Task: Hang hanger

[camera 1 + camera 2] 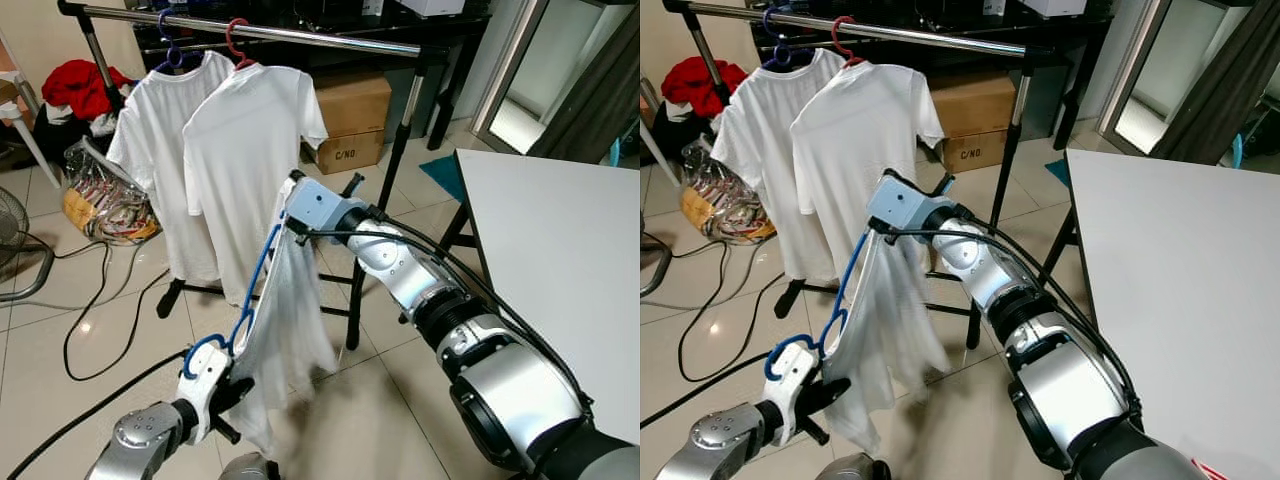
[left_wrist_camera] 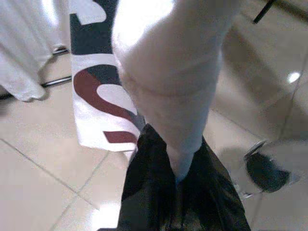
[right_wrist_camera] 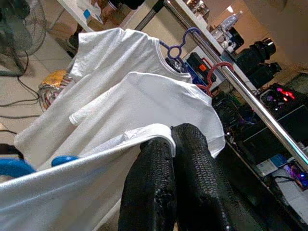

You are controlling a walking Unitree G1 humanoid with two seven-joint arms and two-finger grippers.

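By the clothes rail (image 1: 300,33), the claws are pinching the blue hanger (image 1: 258,268) and its white shirt (image 1: 290,330), the left gripper (image 1: 222,385) low on the hanger and the right gripper (image 1: 292,215) high on the shirt, and next the hanger's free arm probably needs to go inside the shirt.

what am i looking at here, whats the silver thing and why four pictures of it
It is a humanoid robot with two silver arms. The two wide pictures come from cameras in its head, looking down and forward. The other two come from cameras on its wrists.

Between its arms it holds a blue hanger with a white shirt partly on it. The right end effector is shut on the shirt's upper end. The left end effector is shut on the hanger, near its hook.

Ahead stands a rail with two more white shirts already hanging. A white table is on the right, and a cardboard box sits behind the rail.
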